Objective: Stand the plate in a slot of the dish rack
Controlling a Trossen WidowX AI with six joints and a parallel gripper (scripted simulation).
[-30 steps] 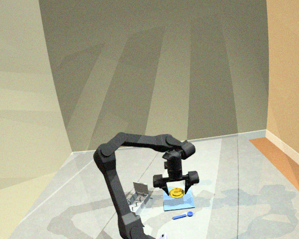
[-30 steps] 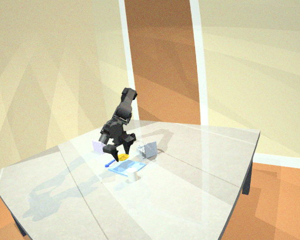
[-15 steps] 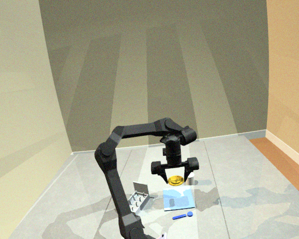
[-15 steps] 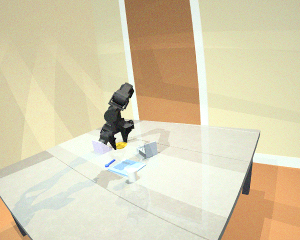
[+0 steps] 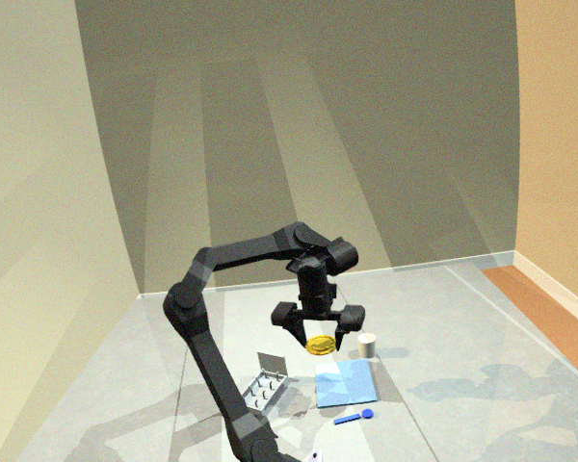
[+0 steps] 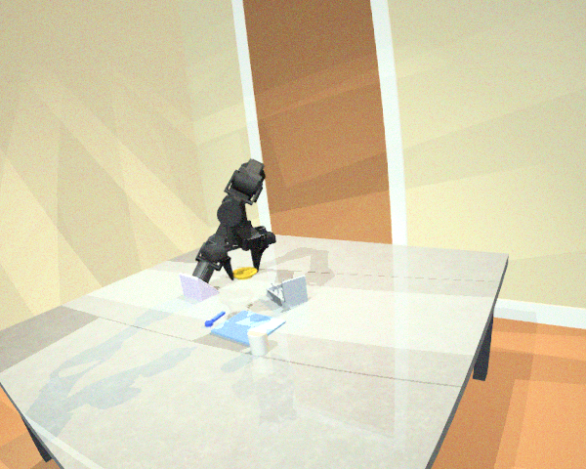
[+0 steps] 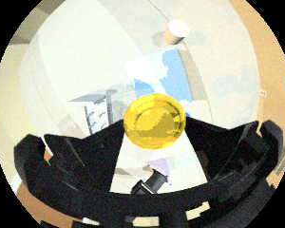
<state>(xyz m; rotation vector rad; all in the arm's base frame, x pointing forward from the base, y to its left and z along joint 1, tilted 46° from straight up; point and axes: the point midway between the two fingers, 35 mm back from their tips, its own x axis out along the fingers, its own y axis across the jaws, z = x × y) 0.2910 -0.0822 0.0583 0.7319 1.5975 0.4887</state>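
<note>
Your gripper [image 5: 321, 343] [image 6: 244, 274] [image 7: 154, 121] clamped on the yellow plate [image 5: 321, 345] [image 6: 244, 273] [image 7: 155, 121], plate between your two fingertips, raised above the tabletop [image 5: 408, 318] [image 6: 384, 322] [image 7: 81, 57], clear of the dish rack [image 5: 265, 409] [image 6: 294, 291] [image 7: 89, 120], slots unoccupied by it.

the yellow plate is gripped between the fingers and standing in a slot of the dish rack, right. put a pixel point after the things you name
Not quite: the yellow plate [image 5: 321, 345] [image 6: 244, 273] [image 7: 155, 121] is not in the dish rack [image 5: 263, 410] [image 6: 295, 291] [image 7: 86, 101]. The top view shows it held up in the air, away from the rack. It is indeed gripped between the fingers.
</note>
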